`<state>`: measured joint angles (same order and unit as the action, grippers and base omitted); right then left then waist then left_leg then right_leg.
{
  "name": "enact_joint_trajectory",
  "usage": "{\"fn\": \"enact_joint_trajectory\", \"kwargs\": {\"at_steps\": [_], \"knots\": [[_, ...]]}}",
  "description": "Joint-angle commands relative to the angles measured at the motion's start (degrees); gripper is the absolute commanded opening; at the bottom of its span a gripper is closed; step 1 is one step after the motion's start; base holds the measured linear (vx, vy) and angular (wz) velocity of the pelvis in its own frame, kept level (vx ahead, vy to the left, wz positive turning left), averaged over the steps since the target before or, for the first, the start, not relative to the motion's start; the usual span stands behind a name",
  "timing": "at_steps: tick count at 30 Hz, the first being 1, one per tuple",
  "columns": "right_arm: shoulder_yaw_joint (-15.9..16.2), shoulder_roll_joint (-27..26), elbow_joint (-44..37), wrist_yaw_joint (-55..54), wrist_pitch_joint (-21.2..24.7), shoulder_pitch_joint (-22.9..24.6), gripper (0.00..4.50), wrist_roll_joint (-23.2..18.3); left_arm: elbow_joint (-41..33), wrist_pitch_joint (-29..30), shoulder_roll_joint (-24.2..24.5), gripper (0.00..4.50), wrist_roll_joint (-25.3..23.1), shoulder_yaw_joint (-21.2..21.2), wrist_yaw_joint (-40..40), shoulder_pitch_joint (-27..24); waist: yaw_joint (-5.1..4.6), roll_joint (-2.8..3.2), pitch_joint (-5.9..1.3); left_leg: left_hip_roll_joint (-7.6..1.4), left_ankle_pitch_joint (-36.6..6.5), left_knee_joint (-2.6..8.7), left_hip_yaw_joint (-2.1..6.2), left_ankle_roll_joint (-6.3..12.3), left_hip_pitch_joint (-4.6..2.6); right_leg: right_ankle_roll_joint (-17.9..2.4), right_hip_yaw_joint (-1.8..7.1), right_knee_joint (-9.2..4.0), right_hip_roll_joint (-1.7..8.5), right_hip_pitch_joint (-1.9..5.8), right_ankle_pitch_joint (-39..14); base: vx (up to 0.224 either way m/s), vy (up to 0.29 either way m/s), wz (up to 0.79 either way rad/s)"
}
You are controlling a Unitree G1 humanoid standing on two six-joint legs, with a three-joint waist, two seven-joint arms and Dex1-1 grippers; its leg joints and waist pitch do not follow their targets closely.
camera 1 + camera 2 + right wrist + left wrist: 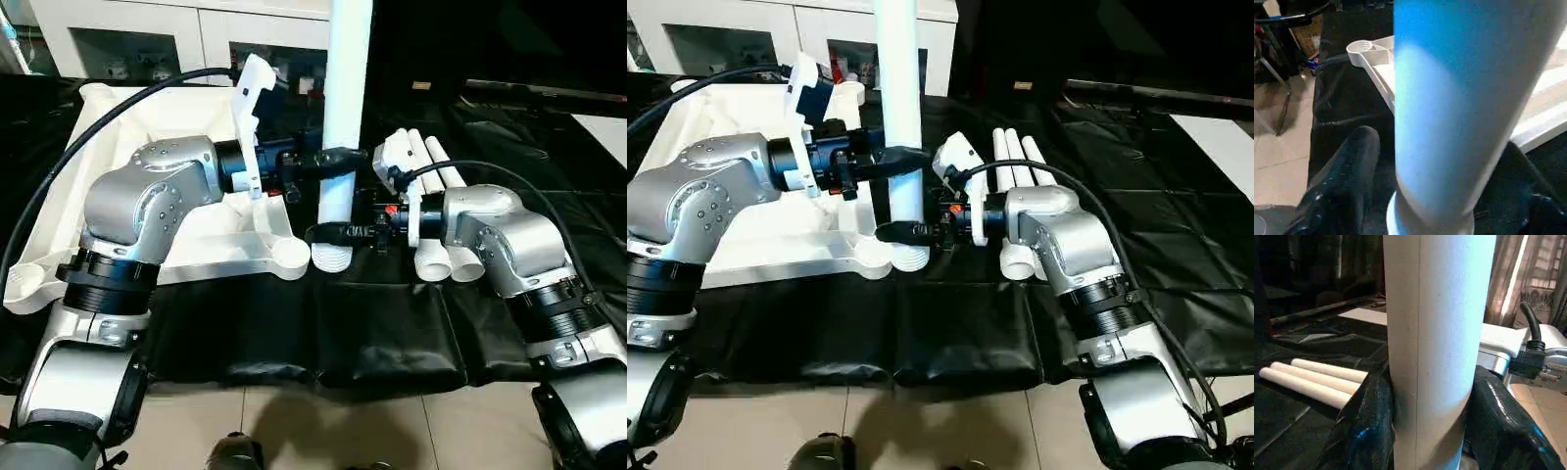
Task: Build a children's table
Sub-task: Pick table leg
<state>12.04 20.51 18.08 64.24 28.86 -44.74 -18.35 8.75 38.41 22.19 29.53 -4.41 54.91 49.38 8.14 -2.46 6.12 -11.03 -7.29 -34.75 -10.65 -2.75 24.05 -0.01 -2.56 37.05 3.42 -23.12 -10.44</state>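
Note:
The white table top (pixel 186 117) lies upside down on the black cloth, left of centre. One white leg (pixel 345 98) stands upright, its ribbed lower end (pixel 331 257) just right of the near corner socket (pixel 291 255). My left gripper (pixel 338 157) is shut on the leg at mid-height, and its black fingers (pixel 1369 421) press both sides of the tube (pixel 1435 333). My right gripper (pixel 333 233) is shut on the leg lower down, near its end (pixel 1464 98). Three more legs (pixel 436 166) lie side by side behind my right forearm.
A white cabinet with glass doors (pixel 196 39) stands at the back. The black cloth (pixel 392 333) hangs over the big table's front edge above a tiled floor (pixel 392 431). A black cable (pixel 88 137) arches over the table top. A white surface (pixel 607 127) shows far right.

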Motion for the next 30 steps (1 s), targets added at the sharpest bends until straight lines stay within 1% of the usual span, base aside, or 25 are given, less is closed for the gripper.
{"fn": "enact_joint_trajectory", "kwargs": {"at_steps": [1,2,3,4,7,8,9,12,17,18,19,21,22,24,30], "knots": [[0.74,0.65,-0.21,0.44,-0.82,0.72,2.64,0.27,-1.76,0.20,0.29,1.83,0.17,-0.62,0.81,0.55,-0.26,0.60,-6.14,-2.21,-15.73,3.80,1.00,-3.46,-2.73,-11.36,2.26,-4.54,4.68,1.94,-14.33,0.000,0.000,0.00],[0.76,0.63,-0.14,0.48,-0.87,0.70,2.64,0.28,-1.75,0.23,0.31,1.83,0.18,-0.64,0.88,0.54,-0.29,0.54,-6.13,-2.18,-15.67,3.79,0.99,-3.44,-2.68,-11.33,2.25,-4.56,4.68,2.01,-14.44,0.000,0.000,0.00],[0.78,0.61,-0.10,0.55,-0.92,0.71,2.41,0.32,-1.79,0.24,0.31,1.83,0.18,-0.66,0.92,0.51,-0.29,0.58,-6.15,-2.21,-15.61,3.79,1.01,-3.45,-2.70,-11.28,2.25,-4.52,4.69,2.02,-14.57,0.000,0.000,0.00],[0.82,0.58,-0.01,0.78,-1.04,0.77,2.31,0.41,-1.87,0.27,0.31,1.83,0.16,-0.68,1.01,0.46,-0.26,0.55,-6.15,-2.20,-15.47,3.74,0.98,-3.41,-2.69,-11.30,2.29,-4.54,4.70,2.00,-14.34,0.000,0.000,0.00],[0.92,0.44,-0.11,1.51,-1.25,1.20,2.12,0.77,-2.14,0.46,0.13,1.83,0.21,-0.44,1.03,0.44,-0.28,0.60,-6.11,-2.21,-15.64,3.81,1.01,-3.46,-2.68,-11.31,2.25,-4.54,4.67,1.99,-14.51,0.000,0.000,0.00],[0.93,0.43,-0.12,1.56,-1.26,1.23,2.12,0.79,-2.16,0.48,0.11,1.83,0.23,-0.41,1.02,0.45,-0.25,0.60,-6.13,-2.22,-15.76,3.79,1.00,-3.49,-2.73,-11.28,2.25,-4.53,4.67,1.98,-14.56,0.000,0.000,0.00],[0.96,0.42,-0.14,1.61,-1.29,1.28,1.93,0.81,-2.20,0.51,0.10,1.83,0.26,-0.38,1.00,0.46,-0.28,0.59,-6.11,-2.22,-15.82,3.81,1.03,-3.48,-2.70,-11.25,2.24,-4.52,4.66,1.98,-14.63,0.000,0.000,0.00],[1.20,0.34,-0.42,1.67,-1.34,1.71,1.88,0.74,-2.22,0.64,-0.06,1.83,0.51,-0.03,0.80,0.60,-0.24,0.67,-6.11,-2.22,-16.29,3.80,1.02,-3.57,-2.76,-11.20,2.26,-4.61,4.70,1.93,-14.99,0.000,0.000,0.00],[0.86,0.04,-0.21,1.18,-1.67,1.94,1.84,0.94,-2.32,0.69,-0.28,1.83,0.64,0.32,0.76,0.59,-0.24,0.69,-6.17,-2.19,-15.74,3.76,1.04,-3.40,-2.71,-11.38,2.25,-4.53,4.66,2.00,-14.22,0.000,0.000,0.00],[0.67,-0.05,-0.18,0.94,-1.62,1.96,2.40,0.95,-2.42,0.75,-0.32,1.83,0.71,0.38,0.76,0.55,-0.23,0.78,-6.18,-2.21,-15.69,3.78,1.06,-3.39,-2.70,-11.49,2.24,-4.50,4.65,2.01,-13.98,0.000,0.000,0.00],[0.44,-0.18,-0.12,0.85,-1.30,1.95,2.54,0.72,-2.48,0.81,-0.34,1.83,0.77,0.39,0.79,0.52,-0.24,0.73,-6.17,-2.20,-15.88,3.80,1.05,-3.42,-2.70,-11.55,2.22,-4.51,4.62,2.00,-13.99,0.000,0.000,0.00],[0.29,-0.33,-0.17,0.64,-0.84,2.01,2.60,0.58,-2.74,0.96,-0.27,1.83,0.81,0.27,0.93,0.44,-0.26,0.75,-6.18,-2.21,-16.03,3.79,1.05,-3.41,-2.76,-11.62,2.23,-4.48,4.62,1.97,-14.07,0.000,0.000,0.00],[0.31,-0.36,-0.23,0.59,-0.74,2.03,2.74,0.60,-2.82,1.02,-0.24,1.83,0.81,0.22,1.00,0.42,-0.21,0.73,-6.21,-2.24,-15.83,3.78,1.04,-3.40,-2.74,-11.77,2.23,-4.50,4.70,2.02,-13.73,0.000,0.000,0.00],[0.62,-0.33,-0.47,0.70,-0.72,2.17,2.87,0.81,-2.94,1.02,-0.19,1.83,0.78,0.07,1.28,0.44,-0.21,0.73,-6.22,-2.24,-15.43,3.76,1.04,-3.28,-2.70,-11.98,2.20,-4.43,4.64,2.03,-13.04,0.000,0.000,0.00],[0.73,-0.46,-0.52,0.75,-0.61,2.29,2.87,0.91,-3.70,1.21,0.14,1.83,0.85,-0.46,2.16,0.04,-0.26,0.75,-6.16,-2.24,-16.12,3.80,1.06,-3.47,-2.78,-11.55,2.24,-4.56,4.68,2.00,-14.46,0.000,0.000,0.00]]}}
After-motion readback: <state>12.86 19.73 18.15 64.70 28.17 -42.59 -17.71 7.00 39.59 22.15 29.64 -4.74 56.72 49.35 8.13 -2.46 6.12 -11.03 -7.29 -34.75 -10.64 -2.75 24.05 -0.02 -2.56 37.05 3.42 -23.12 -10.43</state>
